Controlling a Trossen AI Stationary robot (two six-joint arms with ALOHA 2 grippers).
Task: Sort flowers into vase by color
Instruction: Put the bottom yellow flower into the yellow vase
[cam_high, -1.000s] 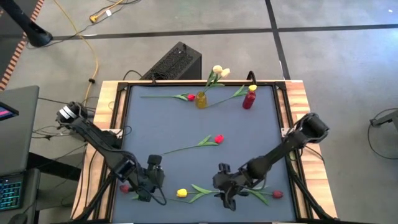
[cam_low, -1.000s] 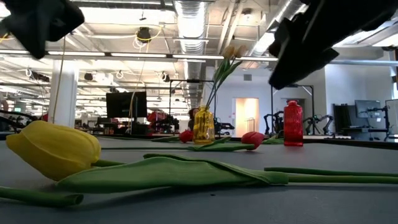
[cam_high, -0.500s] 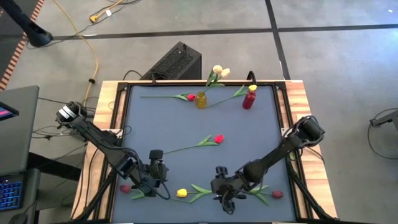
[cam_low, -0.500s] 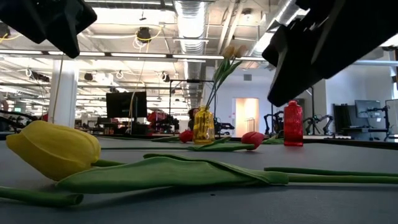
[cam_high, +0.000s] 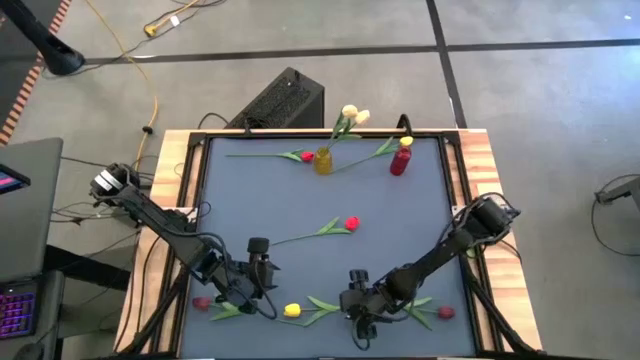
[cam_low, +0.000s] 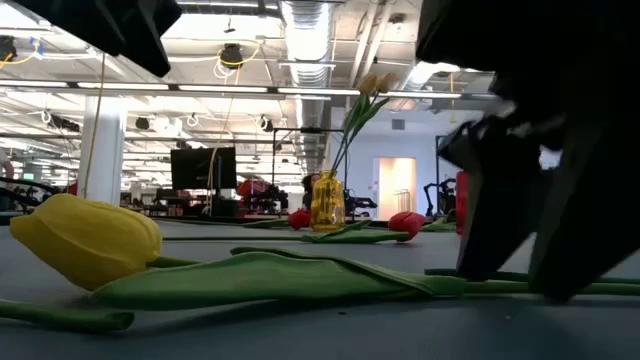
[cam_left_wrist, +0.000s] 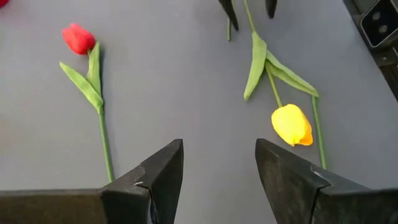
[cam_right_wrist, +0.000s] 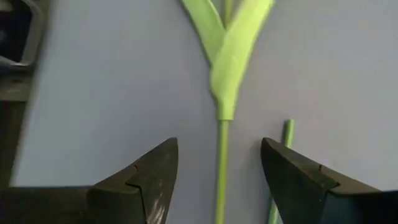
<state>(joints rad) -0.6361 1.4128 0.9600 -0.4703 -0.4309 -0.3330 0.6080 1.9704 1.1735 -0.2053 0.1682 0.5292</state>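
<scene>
Right hand: spread wide, grasping nothing, low over the yellow tulip's stem, which runs between its fingers near the front edge of the tabletop.
Left hand: released, empty, hovering between the yellow tulip and a red tulip.
Risk, second stem: another stem end lies just beside the target; closing could pinch both.
Risk, slip: the thin stem may slide out or bend at the leaves.
Risk, crowding: both hands work near each other.
Yellow vase: holds two cream-yellow tulips.
Red vase: no flowers visible inside.
</scene>
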